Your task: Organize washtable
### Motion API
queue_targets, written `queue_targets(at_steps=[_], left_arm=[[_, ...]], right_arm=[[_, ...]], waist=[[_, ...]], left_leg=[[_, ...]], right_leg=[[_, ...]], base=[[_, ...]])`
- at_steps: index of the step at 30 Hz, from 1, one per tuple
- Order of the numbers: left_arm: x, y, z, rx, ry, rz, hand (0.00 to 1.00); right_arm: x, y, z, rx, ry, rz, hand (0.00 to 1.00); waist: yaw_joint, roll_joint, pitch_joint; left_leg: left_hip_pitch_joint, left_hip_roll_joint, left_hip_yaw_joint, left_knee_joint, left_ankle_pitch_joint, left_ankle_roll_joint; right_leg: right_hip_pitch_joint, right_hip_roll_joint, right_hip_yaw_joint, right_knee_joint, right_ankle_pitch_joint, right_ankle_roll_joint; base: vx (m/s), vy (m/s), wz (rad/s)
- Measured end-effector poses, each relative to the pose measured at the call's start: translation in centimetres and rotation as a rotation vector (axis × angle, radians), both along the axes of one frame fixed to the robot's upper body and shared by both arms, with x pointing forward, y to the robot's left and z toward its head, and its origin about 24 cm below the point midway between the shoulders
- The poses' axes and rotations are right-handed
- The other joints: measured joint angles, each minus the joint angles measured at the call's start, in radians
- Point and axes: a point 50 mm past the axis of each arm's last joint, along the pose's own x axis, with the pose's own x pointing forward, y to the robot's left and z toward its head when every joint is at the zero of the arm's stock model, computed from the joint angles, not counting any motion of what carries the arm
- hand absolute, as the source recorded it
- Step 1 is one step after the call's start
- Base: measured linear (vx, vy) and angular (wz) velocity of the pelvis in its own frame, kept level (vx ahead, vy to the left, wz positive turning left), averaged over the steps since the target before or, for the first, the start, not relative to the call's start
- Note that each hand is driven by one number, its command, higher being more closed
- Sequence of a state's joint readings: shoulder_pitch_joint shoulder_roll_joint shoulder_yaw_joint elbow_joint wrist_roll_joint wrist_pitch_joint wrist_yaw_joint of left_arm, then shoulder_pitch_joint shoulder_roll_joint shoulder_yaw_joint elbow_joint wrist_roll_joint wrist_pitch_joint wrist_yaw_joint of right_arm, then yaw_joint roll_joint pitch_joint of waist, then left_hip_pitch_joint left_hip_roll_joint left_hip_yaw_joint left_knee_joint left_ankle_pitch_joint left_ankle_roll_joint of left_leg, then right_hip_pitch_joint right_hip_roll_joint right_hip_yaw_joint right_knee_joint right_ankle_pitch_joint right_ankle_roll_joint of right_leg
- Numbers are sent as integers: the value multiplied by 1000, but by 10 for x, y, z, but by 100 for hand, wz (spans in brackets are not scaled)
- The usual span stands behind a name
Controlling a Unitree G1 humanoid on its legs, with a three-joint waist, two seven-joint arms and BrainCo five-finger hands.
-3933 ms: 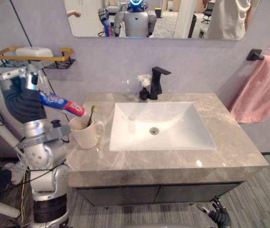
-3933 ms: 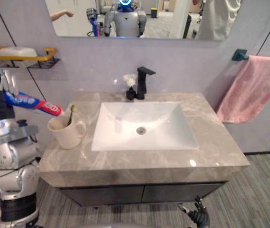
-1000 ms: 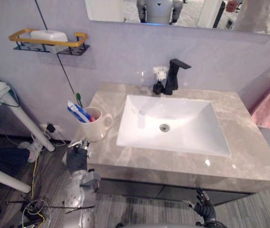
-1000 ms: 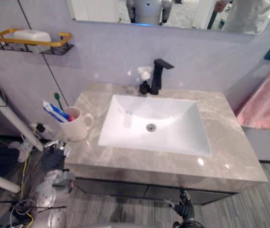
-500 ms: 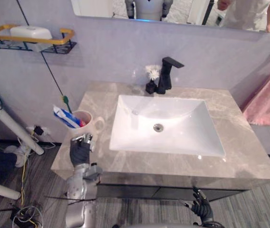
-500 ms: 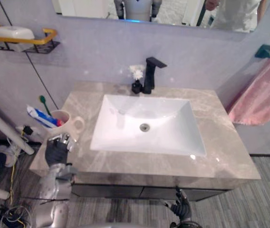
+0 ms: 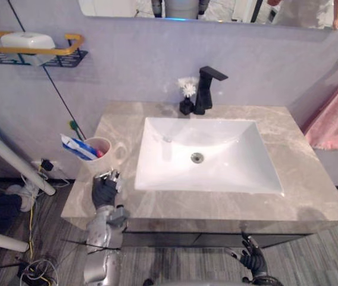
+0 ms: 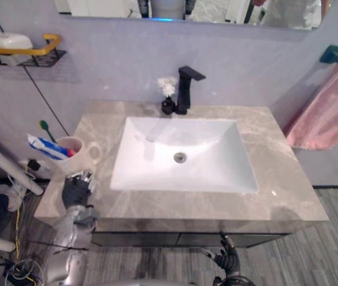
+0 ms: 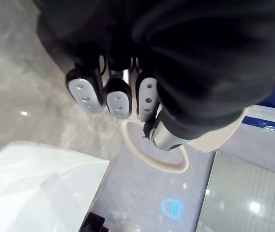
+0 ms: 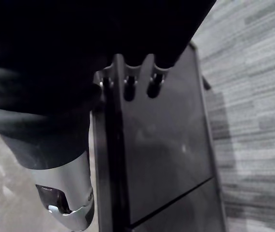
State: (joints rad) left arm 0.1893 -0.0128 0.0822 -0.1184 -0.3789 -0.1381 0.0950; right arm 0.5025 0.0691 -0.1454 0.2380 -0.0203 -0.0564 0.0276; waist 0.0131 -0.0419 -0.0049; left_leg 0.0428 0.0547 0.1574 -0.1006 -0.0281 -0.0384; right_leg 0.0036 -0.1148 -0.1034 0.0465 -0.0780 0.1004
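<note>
One cup [image 7: 105, 158] on desk [image 7: 312, 196], toothpaste [image 7: 77, 148] now stowed inside beside toothbrush [image 7: 74, 126]; left hand [image 7: 105, 192] withdrawn, slack and empty; right hand [image 7: 251, 257] likewise slack, idle.

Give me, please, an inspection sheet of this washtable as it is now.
surface: marble countertop with sink; faucet at the back.
job's things: toothpaste and toothbrush stand in the mug, left end.
clutter: small vase beside the faucet.
hands: left hand in front of the mug, fingers relaxed, holding nothing; right hand low before the cabinet, open.
cables: wires left of the cabinet.
surroundings: soap on shelf; towel at right; mirror above.
</note>
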Motion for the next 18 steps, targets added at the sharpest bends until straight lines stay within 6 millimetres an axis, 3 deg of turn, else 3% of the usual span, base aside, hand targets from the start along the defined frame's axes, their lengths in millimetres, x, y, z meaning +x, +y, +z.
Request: queue_targets(at_steps=[9, 18], left_arm=[[2, 5, 1, 34, -10, -35, 100], [-12, 17, -1, 68, -1, -35, 100]], right_arm=[[3, 0, 1, 2, -7, 24, 0], [0, -3, 0, -8, 3, 31, 0]], waist=[[0, 2, 2], [0, 13, 9]], left_leg=[[-2, -1, 19, 0, -4, 6], [5, -1, 4, 0, 0, 7]], right_leg=[[-8, 0, 22, -8, 18, 11], [6, -1, 13, -8, 18, 11]], base=[[8, 1, -6], [14, -10, 4]])
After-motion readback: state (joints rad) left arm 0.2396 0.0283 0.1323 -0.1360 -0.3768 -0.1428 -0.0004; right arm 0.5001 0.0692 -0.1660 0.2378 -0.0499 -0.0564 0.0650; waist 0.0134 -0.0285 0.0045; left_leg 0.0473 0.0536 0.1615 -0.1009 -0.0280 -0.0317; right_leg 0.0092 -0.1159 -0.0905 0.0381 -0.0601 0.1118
